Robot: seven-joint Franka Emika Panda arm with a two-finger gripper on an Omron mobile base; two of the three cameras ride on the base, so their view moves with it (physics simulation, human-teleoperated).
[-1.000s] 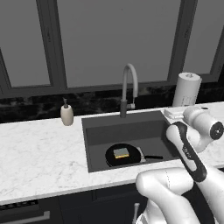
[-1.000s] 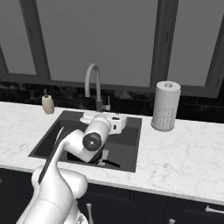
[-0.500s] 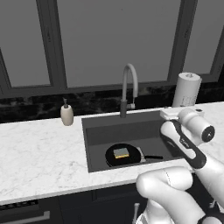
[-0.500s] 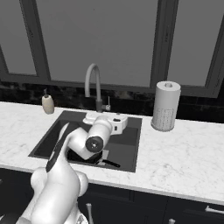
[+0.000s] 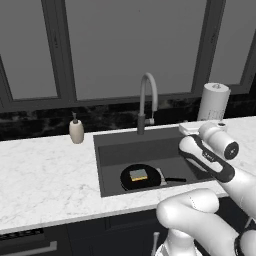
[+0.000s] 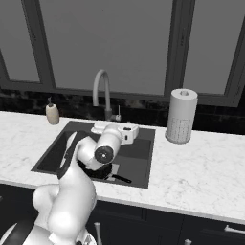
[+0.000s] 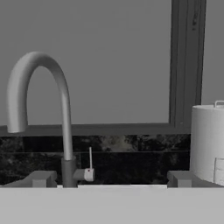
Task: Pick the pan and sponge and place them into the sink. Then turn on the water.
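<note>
- Pan [image 5: 141, 177]: round, shallow, black, with a short dark handle pointing toward the right of the basin; lies on the floor of the sink [image 5: 115, 155] at its front, seen in the left base view
- Sponge [image 5: 139, 174]: small rectangular block, grey top over a yellow base, resting inside the pan, roughly at its middle
- Sink: large dark grey rectangular basin recessed into the white marble desk [image 5: 45, 180]; in the right base view the arm covers most of the pan, and only the handle tip and a dark edge show past the arm
- Faucet [image 5: 147, 102]: tall grey gooseneck with arched spout, standing at the back rim of the sink; no stream from the spout in any view; thin lever [image 7: 90, 158] stands upright on the right of its base in the hand view
- Claw [image 7: 111, 179]: jaws fully spread, holding nothing; the two finger tips [image 7: 40, 178] rise at the bottom of the hand view, one on either side of the faucet base, apart from it; hand sits over the back right part of the sink, aimed at the faucet
- Paper towel roll [image 5: 213, 101]: white, upright on the desk to the right of the sink, near the back wall
- Soap dispenser [image 5: 76, 131]: beige bottle, upright on the desk to the left of the sink
</note>
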